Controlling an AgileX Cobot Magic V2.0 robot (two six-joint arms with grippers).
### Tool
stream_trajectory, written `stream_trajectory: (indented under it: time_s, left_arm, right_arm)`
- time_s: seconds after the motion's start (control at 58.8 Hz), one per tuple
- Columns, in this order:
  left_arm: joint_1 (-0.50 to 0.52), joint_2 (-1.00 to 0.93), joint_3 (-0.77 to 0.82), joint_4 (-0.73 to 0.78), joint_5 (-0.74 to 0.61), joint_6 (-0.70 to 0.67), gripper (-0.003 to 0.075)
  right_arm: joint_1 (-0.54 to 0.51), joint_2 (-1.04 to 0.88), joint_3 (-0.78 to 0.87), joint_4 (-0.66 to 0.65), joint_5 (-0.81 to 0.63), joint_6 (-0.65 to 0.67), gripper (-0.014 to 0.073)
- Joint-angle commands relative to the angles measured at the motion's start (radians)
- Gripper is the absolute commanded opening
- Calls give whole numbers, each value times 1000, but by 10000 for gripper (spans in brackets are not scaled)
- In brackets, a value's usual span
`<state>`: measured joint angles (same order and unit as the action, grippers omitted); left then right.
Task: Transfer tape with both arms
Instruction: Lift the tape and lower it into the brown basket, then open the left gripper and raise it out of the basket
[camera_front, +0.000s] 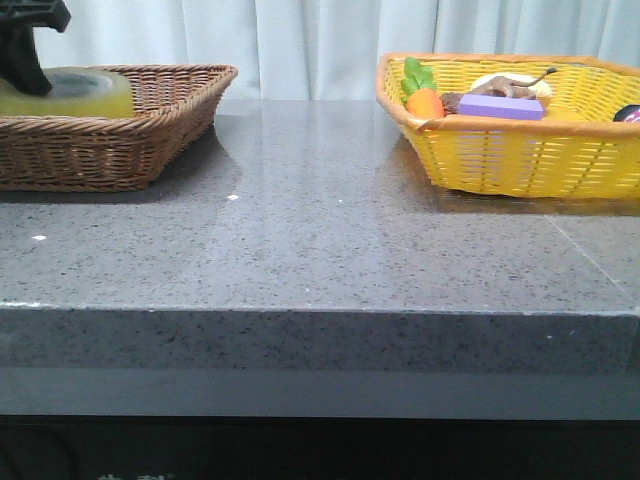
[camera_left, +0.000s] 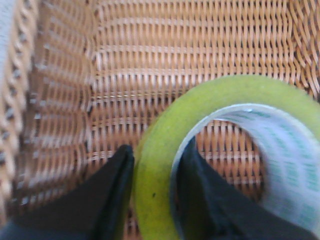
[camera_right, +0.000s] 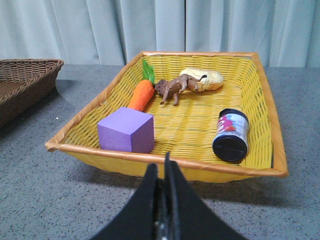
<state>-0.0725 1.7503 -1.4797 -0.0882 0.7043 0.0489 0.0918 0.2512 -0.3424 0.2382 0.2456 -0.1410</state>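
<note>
Left pincer (camera_left: 152, 195) down inside the brown wicker basket (camera_front: 150, 110), fingers straddling the wall of the tape (camera_left: 160, 165) — one black finger outside the yellow-green band, the other inside the white core with its green lettering. Both pressed against or just beside the band, so most likely clamped or about to clamp (no gap readable in the blurred left wrist view). Straddled that way presumably so as to pinch the roll by its wall, leaving the far side of the ring free for a second grip. Roll tilted and up off the basket's woven floor, at rim height, at the basket's left end in the front view.

Right pincer (camera_right: 164, 200) closed on nothing, fingers pressed together, hovering over the grey counter (camera_front: 320, 250) just short of the yellow basket (camera_right: 165, 162) — well apart from the tape. Waiting there, by the look of it. Inside that basket: purple block (camera_right: 126, 131), toy carrot (camera_right: 141, 94), brown toy animal (camera_right: 175, 89), pale rounded piece (camera_right: 202, 79), small dark-lidded jar (camera_right: 231, 135).
</note>
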Motion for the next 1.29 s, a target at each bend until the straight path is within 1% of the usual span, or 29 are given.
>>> stream_trajectory:
  time_s: [0.0, 0.068, 0.153, 0.255, 0.374, 0.442, 0.578, 0.646, 0.884, 1.003, 1.275]
  left_arm:
    - [-1, -62, -40, -16, -83, -4, 313]
    - [-1, -81, -40, -16, -83, -4, 344]
    - [-1, -115, -40, -15, -83, -4, 343]
    - [-1, -170, -27, -15, -81, -4, 313]
    - [-3, -270, 40, -15, -99, -4, 230]
    - [-3, -335, 99, -15, -125, -2, 159]
    - [-3, -500, 264, -15, -228, -2, 27]
    - [-3, -593, 351, -15, -265, -2, -19]
    - [-3, -881, 598, -15, -268, -2, -20]
    - [-3, -1065, 713, -15, -268, -2, -20]
    - [-3, -1410, 916, -15, -238, -2, -20]
  right_arm:
    - [1, 8, -24, 8, -89, -7, -89]
    - [1, 8, -24, 8, -89, -7, -89]
    - [1, 8, -24, 8, -89, -7, -89]
    - [1, 8, -24, 8, -89, -7, -89]
    - [1, 8, -24, 8, -89, -7, -89]
    - [1, 8, -24, 8, -89, -7, -89]
    - [1, 8, -24, 8, -89, -7, -89]
    - [1, 8, -24, 8, -89, -7, -89]
    - [1, 8, -24, 8, -88, -7, -89]
    - [1, 8, -24, 8, -88, -7, -89]
    - [1, 8, -24, 8, -88, -7, -89]
